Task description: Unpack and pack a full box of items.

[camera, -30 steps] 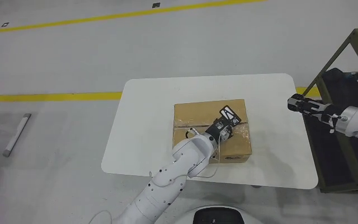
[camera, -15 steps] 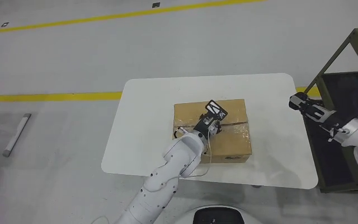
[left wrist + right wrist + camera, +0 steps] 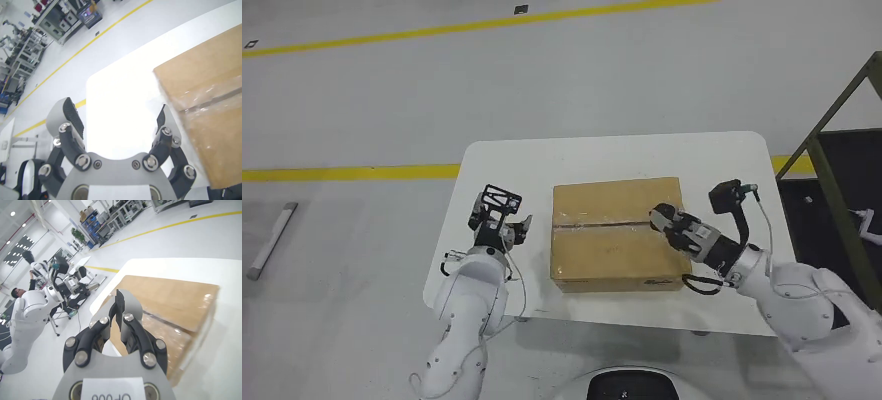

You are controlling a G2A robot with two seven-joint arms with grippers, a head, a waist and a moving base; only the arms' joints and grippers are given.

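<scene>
While the taped box (image 3: pixel 617 232) sits on the surface (image 3: pixel 712 160), the left hand (image 3: pixel 117 111) hangs wide open, empty, beside it; the right hand (image 3: pixel 118 298), closed and empty, hovers over it.

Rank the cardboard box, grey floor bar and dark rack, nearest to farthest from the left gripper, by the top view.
From the left gripper:
1. Cardboard box, right beside it on the table.
2. Grey bar, lying well off the table's left side.
3. Dark rack, beyond the table's right end.

Pale floor (image 3: pixel 362 100), yellow lines (image 3: pixel 342 172), shelving racks (image 3: pixel 22 55)
</scene>
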